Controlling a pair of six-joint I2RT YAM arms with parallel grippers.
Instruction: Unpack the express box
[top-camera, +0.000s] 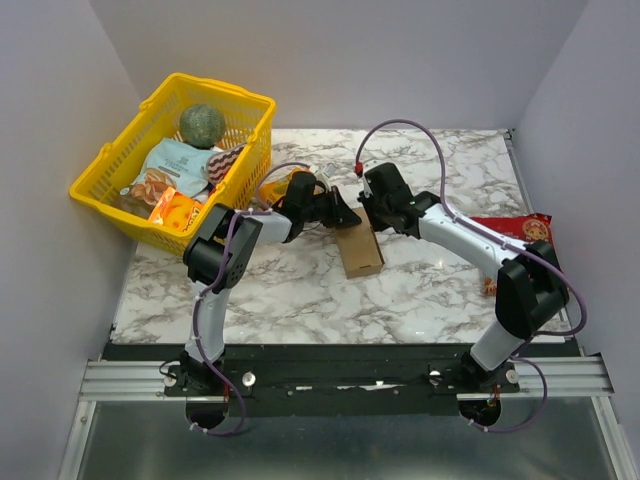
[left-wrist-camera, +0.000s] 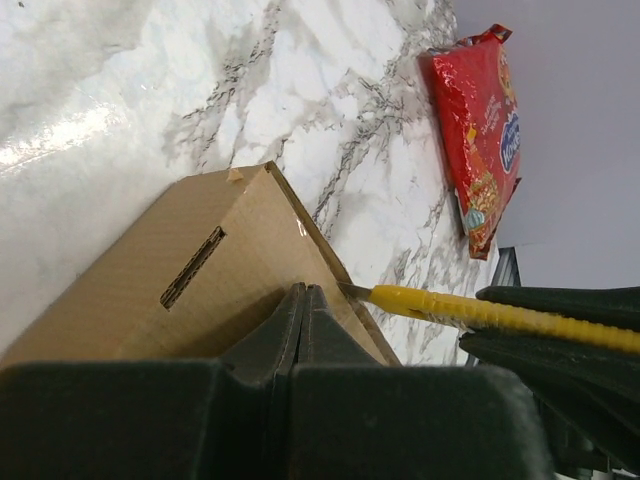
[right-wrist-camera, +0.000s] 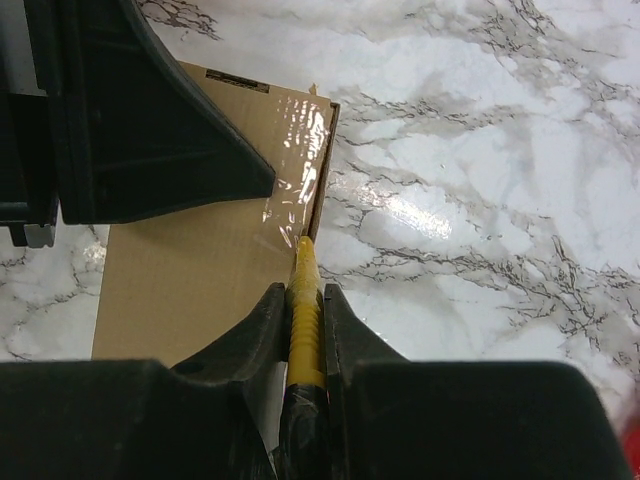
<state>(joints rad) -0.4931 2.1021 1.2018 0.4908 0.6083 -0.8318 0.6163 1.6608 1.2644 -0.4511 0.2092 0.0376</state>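
Slitting the tape: grips a yellow cutter in the right hand, blade tip at the taped edge of the express box, flat on the bench. Presses on its top with the left hand, fully closed, empty. Calls next for a shallow draw along the seam. White marble, grey walls close round.

The plain brown cardboard express box lies flat, closed, one edge clear-taped.
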